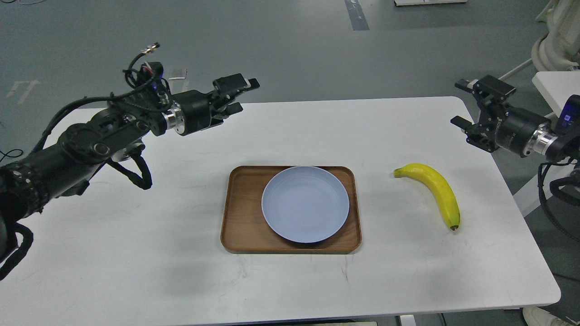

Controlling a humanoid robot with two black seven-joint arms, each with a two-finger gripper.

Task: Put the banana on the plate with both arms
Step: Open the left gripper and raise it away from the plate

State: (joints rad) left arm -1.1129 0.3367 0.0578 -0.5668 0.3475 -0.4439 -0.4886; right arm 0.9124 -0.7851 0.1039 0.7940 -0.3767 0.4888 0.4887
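The yellow banana (435, 190) with a dark tip lies on the white table, to the right of the tray. The pale blue plate (305, 203) lies flat on the brown wooden tray (242, 213) at the table's middle. My left gripper (244, 95) is open and empty, raised above the back left of the table, well away from the plate. My right gripper (460, 104) is open and empty, in the air over the table's right back edge, behind and to the right of the banana.
The white table (136, 235) ends close to the banana on the right. A white table corner (550, 86) and a white machine base (557, 40) stand beyond the right edge. Grey floor lies behind.
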